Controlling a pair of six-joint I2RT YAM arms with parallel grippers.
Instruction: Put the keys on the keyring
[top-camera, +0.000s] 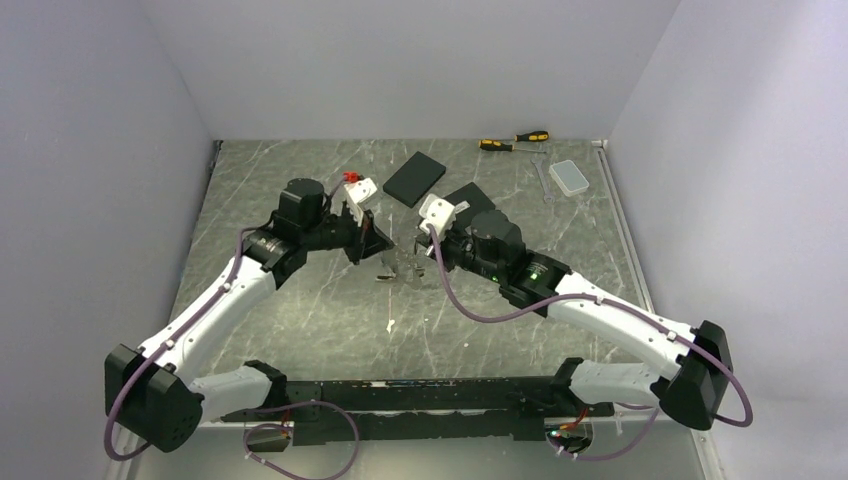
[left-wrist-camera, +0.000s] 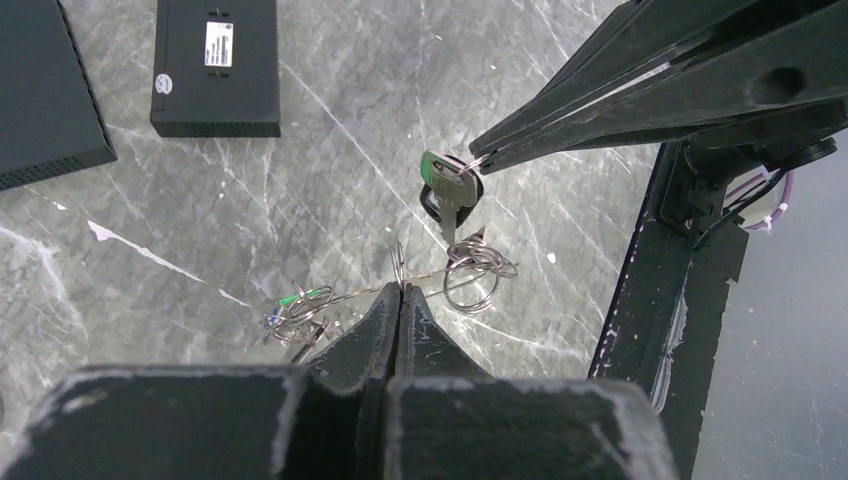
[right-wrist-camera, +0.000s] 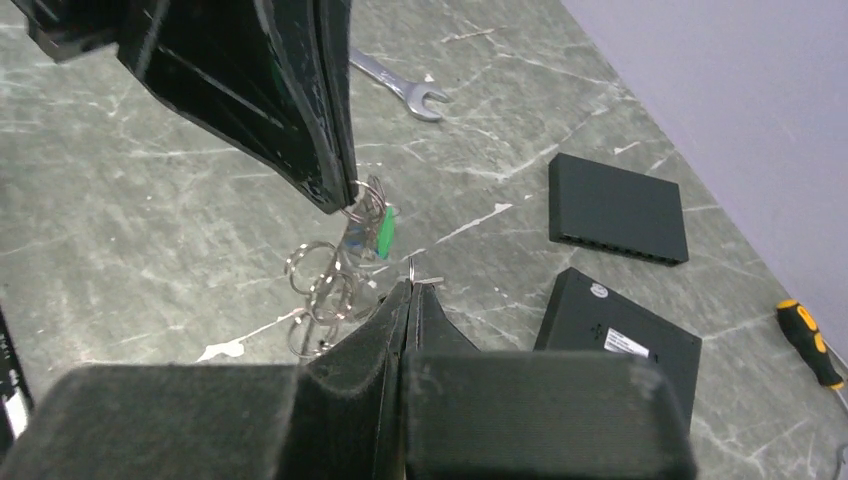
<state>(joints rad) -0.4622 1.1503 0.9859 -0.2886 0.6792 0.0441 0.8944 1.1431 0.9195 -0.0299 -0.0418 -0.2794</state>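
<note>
Steel tangle, top view: keys and rings (top-camera: 398, 265) hang between the two grippers above the marble table (top-camera: 300, 320); left gripper (top-camera: 372, 250) just left of the tangle; right gripper (top-camera: 425, 240) just right of it; detail too small here.
Left wrist view: left gripper (left-wrist-camera: 400, 288) pinched tight on a thin wire of the keyring (left-wrist-camera: 420, 275); right gripper (left-wrist-camera: 480, 160) beyond the tangle, clamped on a ring wire through a green-headed key (left-wrist-camera: 447, 190); small split rings (left-wrist-camera: 475, 275) beside it.
Right wrist view: right gripper (right-wrist-camera: 412, 285) closed on a ring wire near the green key (right-wrist-camera: 383, 232); left gripper (right-wrist-camera: 345, 200) above the tangle.
Step, judged: threading; next calls for steady tension and easing the key's hole along the wire.
</note>
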